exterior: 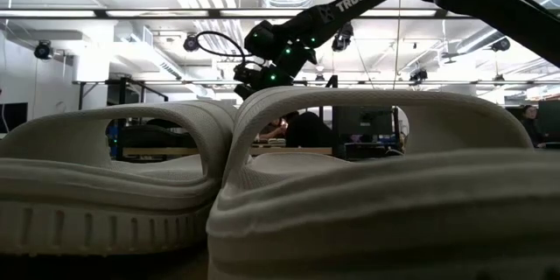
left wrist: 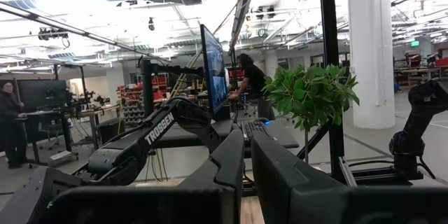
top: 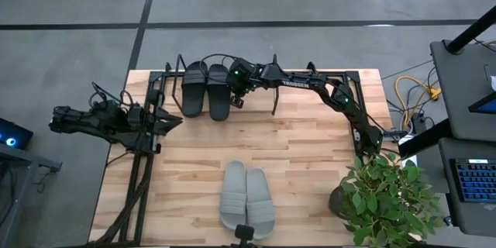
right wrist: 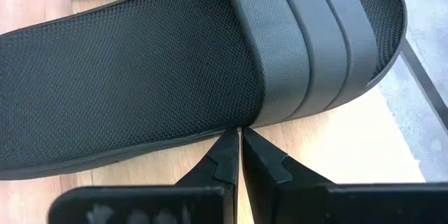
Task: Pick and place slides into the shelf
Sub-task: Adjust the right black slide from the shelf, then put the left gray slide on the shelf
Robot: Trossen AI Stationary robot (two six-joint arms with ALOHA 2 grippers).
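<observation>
Two black slides lie side by side, soles down, on the light board inside the black wire shelf at the table's far edge. My right gripper is shut beside the right-hand black slide, on the side toward the table's right. Two grey slides lie together at the near edge and fill the low view. My left gripper waits shut at the table's left, pointing level across it. My right gripper has its shut fingertips against the side edge of the black slide's sole, right where the strap joins it. The fingers slant down at it from the table's right. The slide lies flat on the shelf board.
A dark line runs along the floor past the slide's toe end. A potted plant stands at the table's near right corner. Bare wood lies between the shelf and the grey slides.
</observation>
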